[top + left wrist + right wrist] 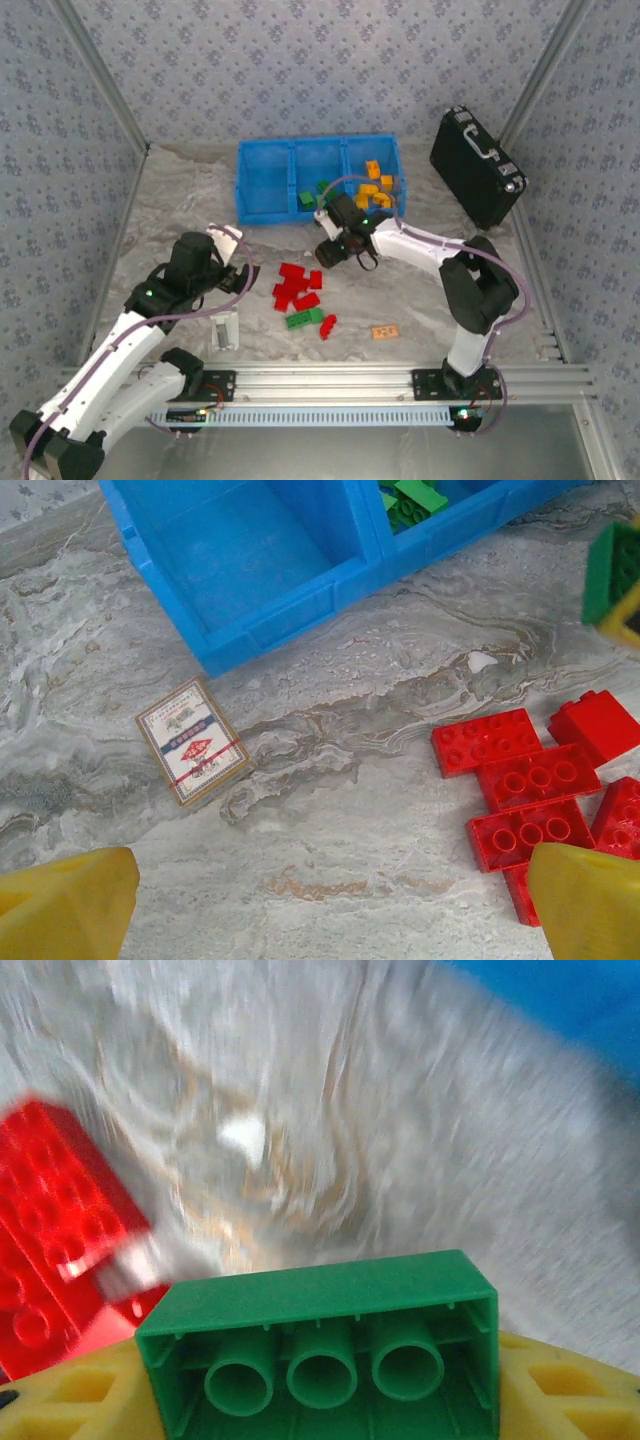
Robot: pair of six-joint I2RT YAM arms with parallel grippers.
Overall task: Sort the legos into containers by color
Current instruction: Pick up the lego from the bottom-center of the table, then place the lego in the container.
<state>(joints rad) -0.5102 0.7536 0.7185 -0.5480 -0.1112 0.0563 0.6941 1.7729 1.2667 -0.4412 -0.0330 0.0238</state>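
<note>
right gripper [338, 252]: closed on one green brick [325, 1345], a yellow finger at each end and the hollow underside facing the wrist camera.
brick position: off the table, between the red bricks [297, 285] and the blue tray [262, 212].
left gripper [320, 920]: fingers spread wide with nothing between them, hanging over bare table just beside the red pile.
tray fill: green bricks [308, 197] sit in the middle compartment and orange-yellow bricks [375, 186] in the right one. We see no red in it yet.
loose on table: besides the red pile, a second green piece [303, 319] with a lone red one [327, 326] just beside it.
handling: we judge these light, rigid and slick-sided, not fragile. The flat parallel walls give the pads full contact. Studs or a corner would let the brick twist out.
grip check: the brick looks not quite square in the jaws. We see a slight tilt.
next, our call: carry it over the middle compartment and let go low, since light plastic bounces.
ignore: the printed card [192, 740] and the black case [478, 168].
</note>
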